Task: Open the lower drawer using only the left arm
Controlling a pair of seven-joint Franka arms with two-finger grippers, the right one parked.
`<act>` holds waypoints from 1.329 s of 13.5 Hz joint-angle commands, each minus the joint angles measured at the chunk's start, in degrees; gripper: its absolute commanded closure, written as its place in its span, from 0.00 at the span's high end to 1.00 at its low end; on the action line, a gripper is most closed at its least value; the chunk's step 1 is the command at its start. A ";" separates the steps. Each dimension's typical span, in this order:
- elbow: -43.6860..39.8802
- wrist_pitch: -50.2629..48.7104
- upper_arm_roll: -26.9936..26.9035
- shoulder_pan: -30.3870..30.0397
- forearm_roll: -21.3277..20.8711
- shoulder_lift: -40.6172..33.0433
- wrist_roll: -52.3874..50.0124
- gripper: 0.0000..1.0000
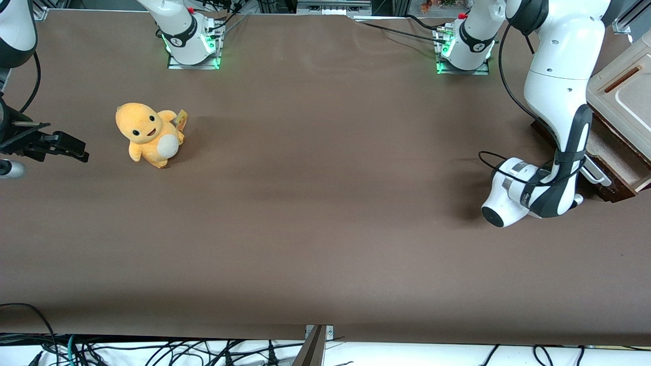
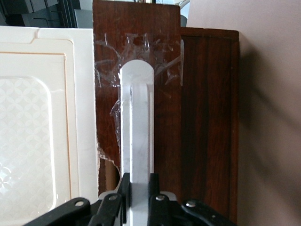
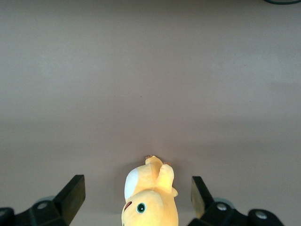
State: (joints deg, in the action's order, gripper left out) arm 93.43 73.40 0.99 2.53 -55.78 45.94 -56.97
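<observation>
Our gripper (image 2: 138, 197) seemingly clamps the handle (image 2: 136, 127) of the part-open drawer (image 1: 613, 157), at three o'clock on the brown table (image 1: 325, 229).

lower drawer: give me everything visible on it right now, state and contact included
The lower drawer has a dark brown wood-grain front with a white bar handle; clear tape sits around the handle's end. It is pulled partly out of the cream-topped cabinet at the working arm's end of the table, pale inner sides showing. The gripper is shut on the handle, one black finger on each side of it.
</observation>
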 commanded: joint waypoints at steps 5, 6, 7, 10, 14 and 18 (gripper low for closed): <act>-2.82 -0.89 -0.02 1.86 3.49 -0.05 0.02 1.00; -2.91 -0.89 -0.02 2.56 3.49 -0.58 1.15 1.00; -3.43 -0.89 -0.02 3.09 3.49 -1.45 3.34 1.00; -9.91 -3.69 -0.11 3.01 6.21 -3.92 13.60 1.00; -19.14 -7.30 1.29 3.36 9.63 -8.31 29.95 1.00; -22.68 -7.39 3.58 2.83 21.47 -14.46 39.03 1.00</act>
State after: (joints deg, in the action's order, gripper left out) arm 71.62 66.65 4.31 5.65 -39.66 34.07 -22.55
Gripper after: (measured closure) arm 0.000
